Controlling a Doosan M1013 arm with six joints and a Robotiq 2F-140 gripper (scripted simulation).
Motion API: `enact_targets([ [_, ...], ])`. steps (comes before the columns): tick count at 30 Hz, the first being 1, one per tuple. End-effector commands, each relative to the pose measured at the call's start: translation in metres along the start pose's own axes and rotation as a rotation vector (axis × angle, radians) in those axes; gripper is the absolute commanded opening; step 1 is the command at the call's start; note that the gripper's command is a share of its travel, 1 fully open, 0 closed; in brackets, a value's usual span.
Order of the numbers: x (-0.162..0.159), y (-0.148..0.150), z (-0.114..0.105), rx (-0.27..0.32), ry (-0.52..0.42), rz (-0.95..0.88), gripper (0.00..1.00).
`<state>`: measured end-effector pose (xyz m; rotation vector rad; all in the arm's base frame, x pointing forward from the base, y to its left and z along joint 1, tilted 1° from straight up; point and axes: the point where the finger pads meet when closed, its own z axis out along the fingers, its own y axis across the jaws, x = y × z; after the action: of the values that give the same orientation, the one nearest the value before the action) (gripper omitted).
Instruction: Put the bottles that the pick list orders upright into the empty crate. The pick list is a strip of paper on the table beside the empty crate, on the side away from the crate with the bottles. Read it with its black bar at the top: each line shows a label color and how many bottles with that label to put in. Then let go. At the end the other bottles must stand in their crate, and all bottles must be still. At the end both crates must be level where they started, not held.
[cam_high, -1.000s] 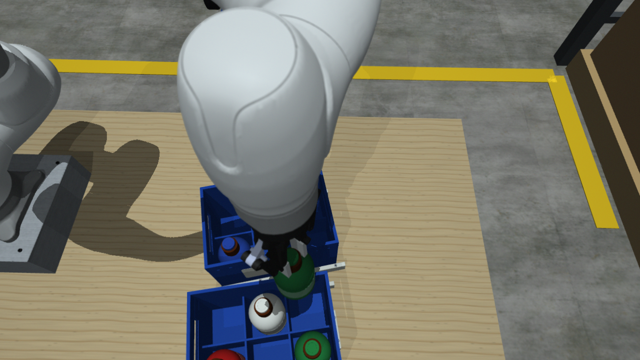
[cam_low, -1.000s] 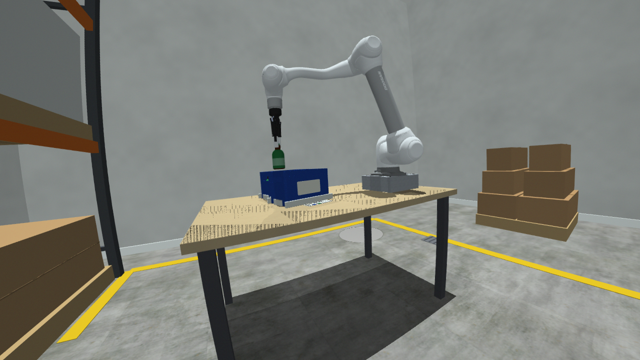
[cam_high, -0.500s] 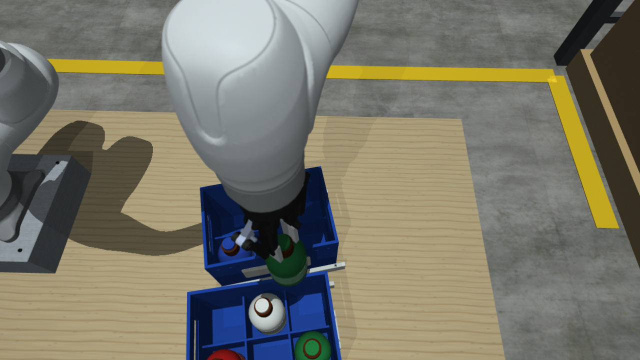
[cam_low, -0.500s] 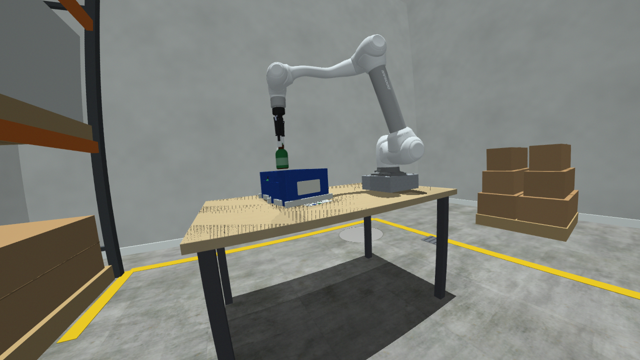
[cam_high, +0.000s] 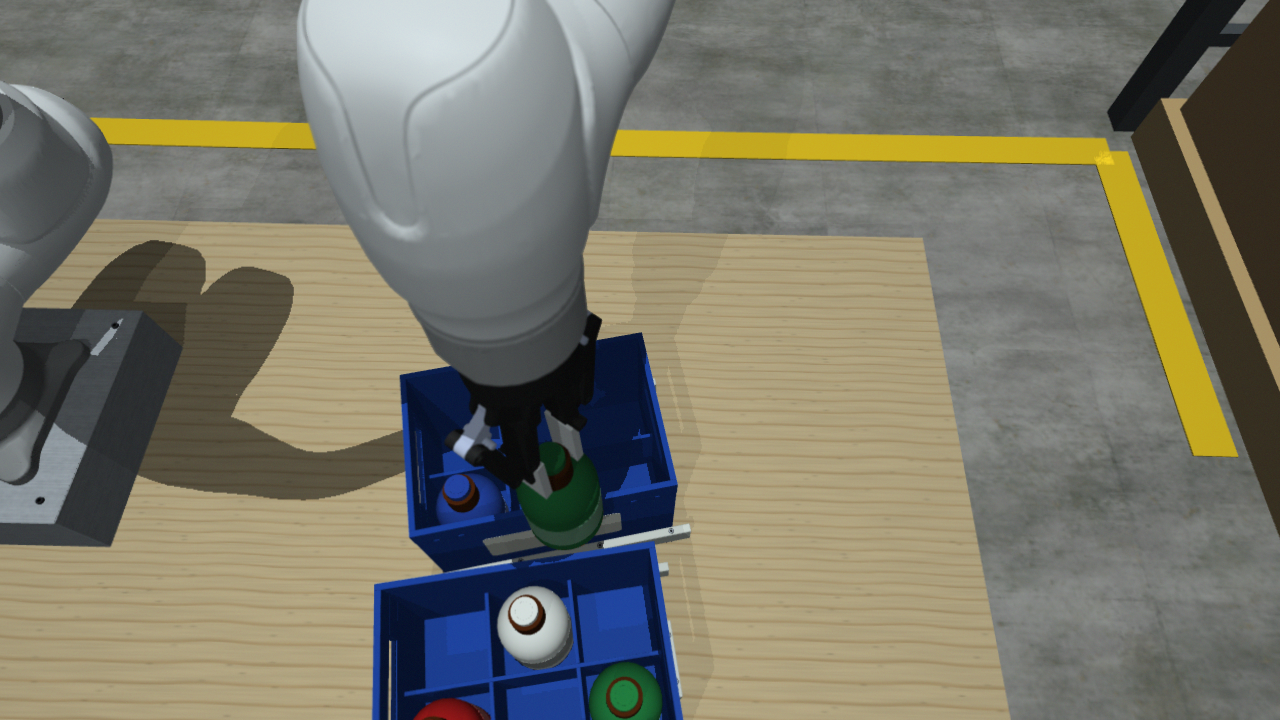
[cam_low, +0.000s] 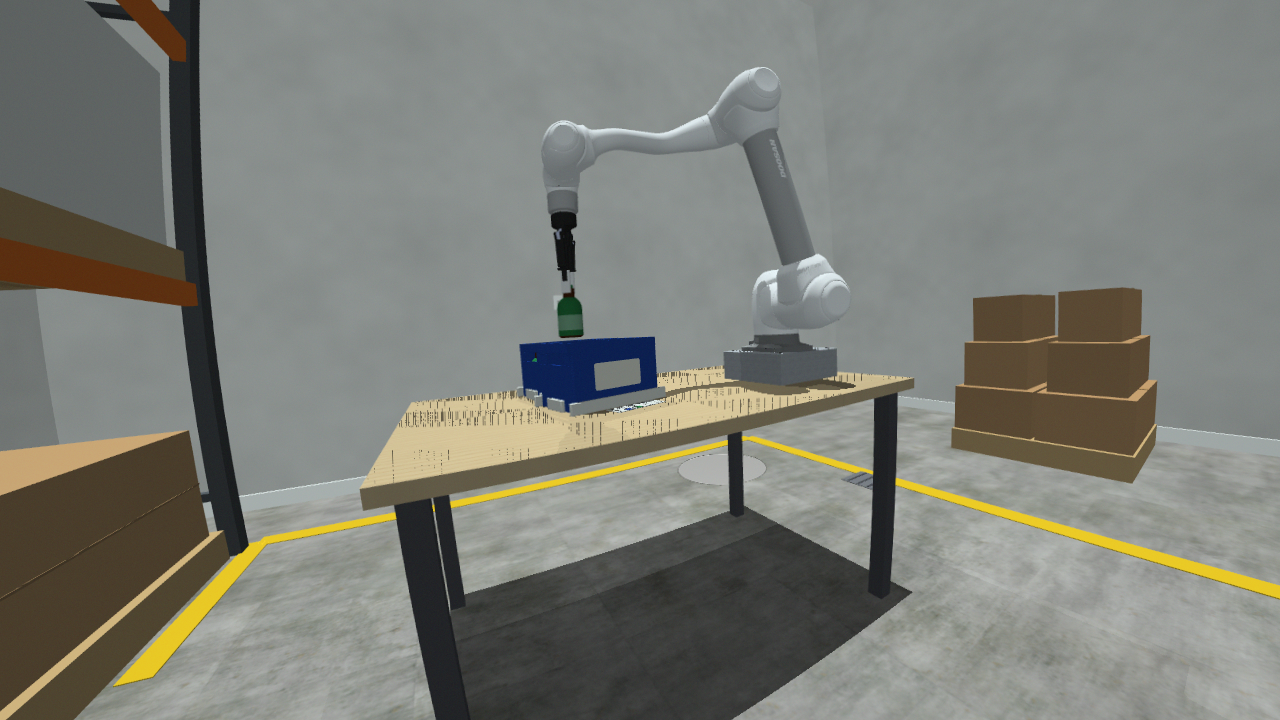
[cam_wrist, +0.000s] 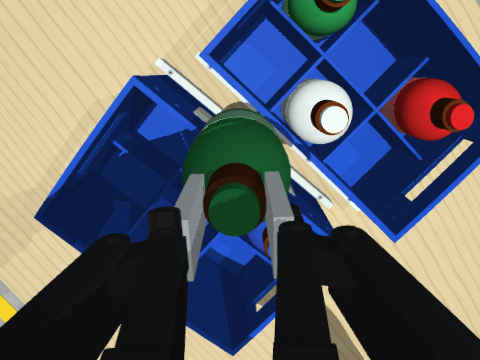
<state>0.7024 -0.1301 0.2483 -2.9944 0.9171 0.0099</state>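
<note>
Green-labelled bottle (cam_wrist: 235, 156) with its green cap hangs upright above the blue plastic crate (cam_high: 657, 452) nearer your bench's far edge. Your black two-finger gripper (cam_wrist: 234, 202) is clamped on its neck.

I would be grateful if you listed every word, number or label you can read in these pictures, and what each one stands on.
Dark lettering runs along the arm's upper link in the exterior view: too small to read.
Grey plate on the crate's side: blank as far as can be seen.
Bottles, including the green one in the end effector: colour only, no text visible.
Pick list: not in view.
Nothing else carries text.
</note>
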Motion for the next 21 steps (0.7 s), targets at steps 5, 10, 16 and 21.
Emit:
enact_targets([
  [5, -0.008, -0.003, 0.000, 0.000, 0.000, 0.000, 0.00],
  [10, -0.017, -0.007, 0.000, 0.000, 0.000, 0.000, 0.00],
  [16, -0.028, -0.012, 0.000, 0.000, 0.000, 0.000, 0.00],
  [21, -0.033, -0.014, 0.000, 0.000, 0.000, 0.000, 0.00],
])
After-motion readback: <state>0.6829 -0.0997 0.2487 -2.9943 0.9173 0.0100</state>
